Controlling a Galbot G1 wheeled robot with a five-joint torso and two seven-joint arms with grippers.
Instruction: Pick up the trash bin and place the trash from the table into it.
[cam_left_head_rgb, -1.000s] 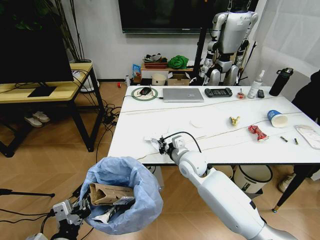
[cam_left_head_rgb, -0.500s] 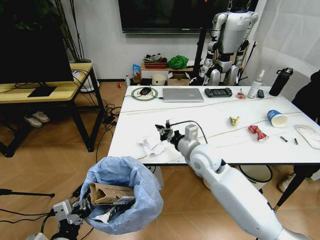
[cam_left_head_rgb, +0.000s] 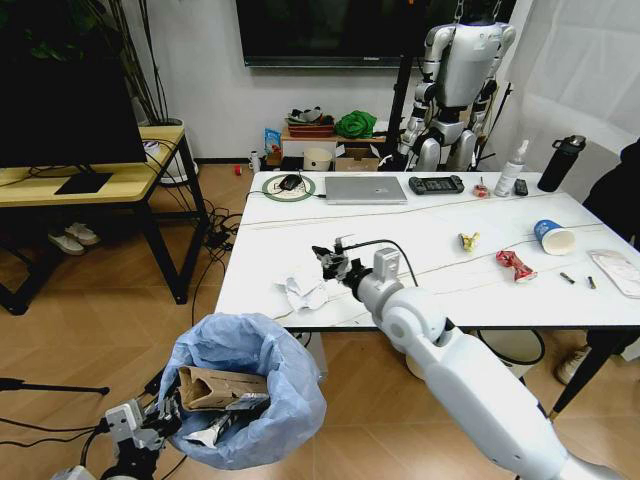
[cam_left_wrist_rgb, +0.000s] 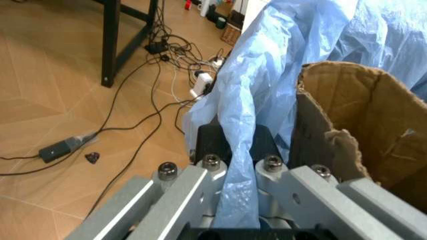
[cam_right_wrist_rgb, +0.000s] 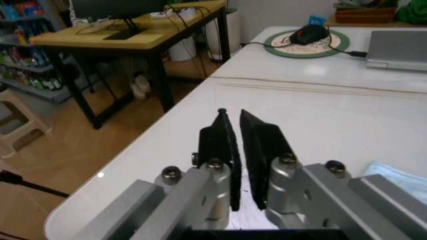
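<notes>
Trash bin (cam_left_head_rgb: 245, 400) hanging below the near left corner of the table (cam_left_head_rgb: 440, 290), low at the robot's left, lined with a thin, crinkled, translucent light-blue bag that bulges over the rim. Inside, a stiff, hollow open box of torn brown cardboard (cam_left_head_rgb: 222, 386) with ragged edges, plus pale scraps. Left gripper (cam_left_wrist_rgb: 233, 150) pinching only a fold of the bag film between its black fingers. Risk, as a judgement: slippery film, so likely to slide or tear under the load and drop the bin.

Right gripper (cam_left_head_rgb: 328, 262) raised just above the white marble-look tabletop, black fingers (cam_right_wrist_rgb: 217, 140) pressed nearly together on nothing, with only a thin slit between them. Crumpled white paper (cam_left_head_rgb: 303, 292) lying close beside it near the front edge, light and springy, easy to nudge off the edge or to pinch only by a loose corner.

Farther right on the smooth, glossy top: flat white round lid (cam_left_head_rgb: 395, 245), small yellow wrapper (cam_left_head_rgb: 468, 241), crinkly red wrapper (cam_left_head_rgb: 516, 265), blue-and-white paper cup (cam_left_head_rgb: 554, 237) on its side and liable to roll, clear packet (cam_left_head_rgb: 616, 270) at the far edge. Well apart from the bin, so a long carry with a chance of dropping pieces short
</notes>
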